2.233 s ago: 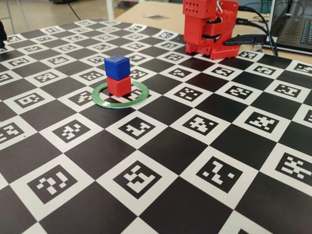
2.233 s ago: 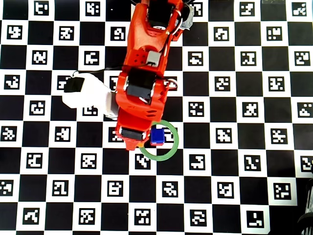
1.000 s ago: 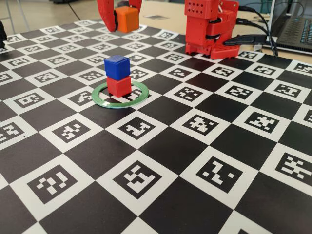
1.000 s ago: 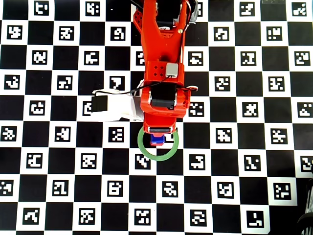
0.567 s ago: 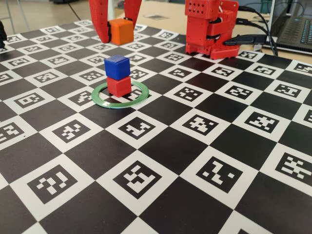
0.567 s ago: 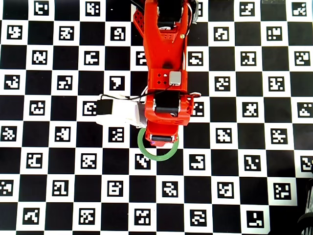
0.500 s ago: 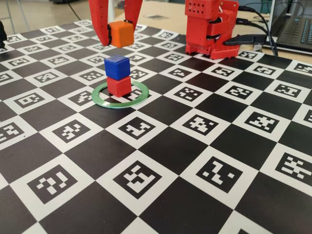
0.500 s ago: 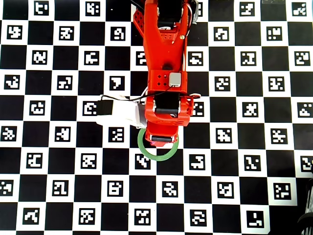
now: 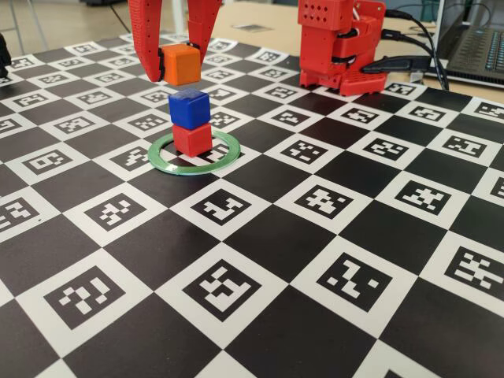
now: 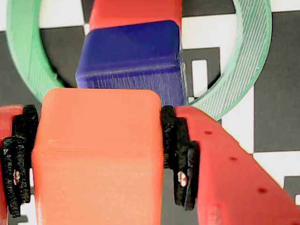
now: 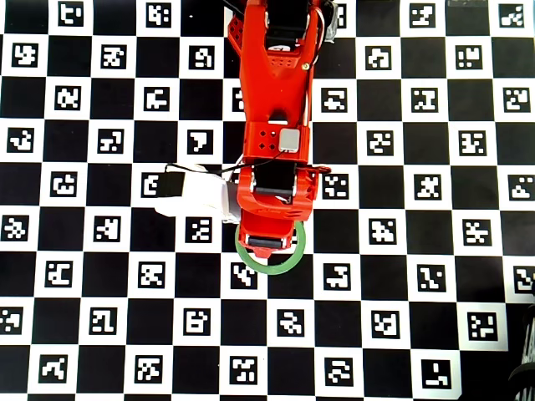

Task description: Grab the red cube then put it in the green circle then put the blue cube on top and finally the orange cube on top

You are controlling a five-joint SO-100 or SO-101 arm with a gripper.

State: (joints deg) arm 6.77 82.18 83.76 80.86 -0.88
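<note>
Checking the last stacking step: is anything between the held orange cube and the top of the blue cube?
Nothing visible. In the fixed view the orange cube, gripped by the tool, hangs just above the blue cube, which sits on the red cube inside the green circle; only a thin gap separates them.

I count three cubes, one of each colour: one orange cube [image 9: 180, 64] near the top left of the fixed view, one blue cube [image 9: 189, 108] and one red cube [image 9: 192, 138] below it. There is one green circle [image 9: 166, 163], and one gripper [image 9: 175, 61] of mine.
</note>
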